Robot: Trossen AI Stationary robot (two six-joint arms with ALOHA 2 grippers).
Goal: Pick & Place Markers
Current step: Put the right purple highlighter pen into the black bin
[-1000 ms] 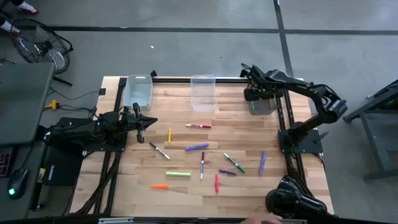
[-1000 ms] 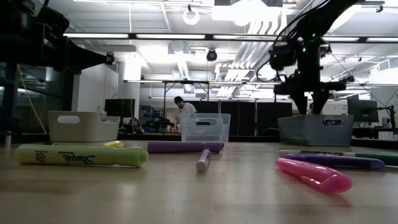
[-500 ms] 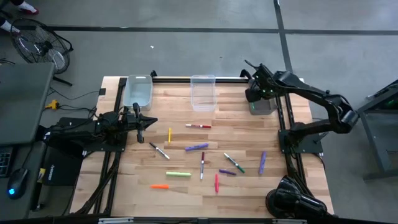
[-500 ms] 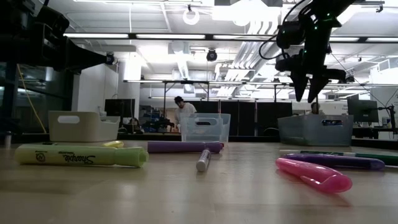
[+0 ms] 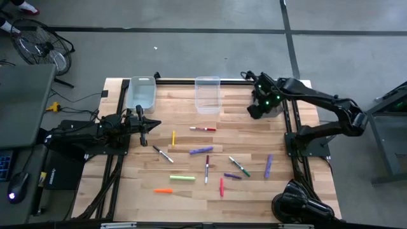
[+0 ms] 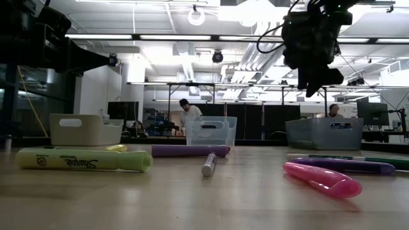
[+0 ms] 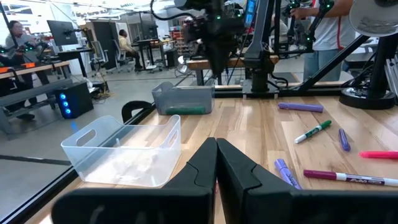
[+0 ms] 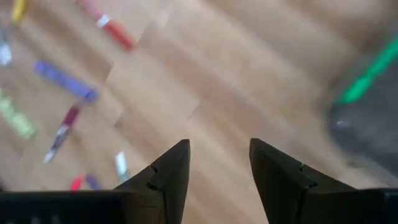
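Observation:
Several markers lie flat and scattered on the wooden table: a red-and-white one (image 5: pixel 202 128), a yellow one (image 5: pixel 173 138), a purple one (image 5: pixel 201 151), a green one (image 5: pixel 239 166) and a light green one (image 5: pixel 182 178) among them. My right gripper (image 8: pixel 219 165) hangs open above the table's far right, beside the grey bin (image 5: pixel 272 107), pointing steeply down with nothing between its fingers. A green marker (image 8: pixel 367 78) lies in that bin. My left gripper (image 5: pixel 145 124) waits shut and level at the table's left side, touching nothing.
Two plastic bins stand along the far edge, an opaque one at the far left (image 5: pixel 141 93) and a clear one in the middle (image 5: pixel 207 94). The right arm's base and frame (image 5: pixel 305 143) stand at the table's right edge. People show in the room beyond the table.
My right gripper has risen from over the grey bin and swung toward the table's left and near side. It has rolled about its own axis as it went. No marker has moved.

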